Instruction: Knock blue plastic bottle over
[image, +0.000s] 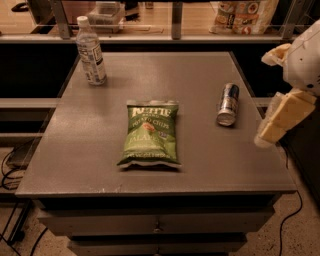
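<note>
**Gripper hangs over the table's right edge, bottle upright at the far left corner**

Camera view. The gripper (270, 131) sits to the right of the green chip bag (150, 134), well apart from it and with its tip over the right edge of the grey table (75, 150). It slants down and inward from the arm (306, 60), whose white housing fills the upper right corner of the view. Its pale yellow tip is level with the bag's middle. Whether it is spread or pressed together cannot be told from here. It grips nothing and touches nothing on the table.

The blue plastic bottle (91, 52) stands upright behind and to the left of the bag, well apart from it, near the table's far left corner. Its white cap is on top and its pale label with dark print faces the camera. It is on the opposite side of the bag from the gripper.

The bag lies flat near the table's centre, with its printed face up and its top edge turned away from the camera.

A blue-and-silver can (228, 104) lies on its side to the right of the bag, between the bag and the gripper. One round end points toward the camera. It is close to the gripper's tip but clear of it.

Below the bag, under the table's front edge, a drawer (125, 222) shows its face. Dark cables (10, 170) lie on the floor to the bag's left. Behind the bag, beyond the table, a shelf (200, 38) carries printed packages (242, 11) and a clear container (104, 12).
</note>
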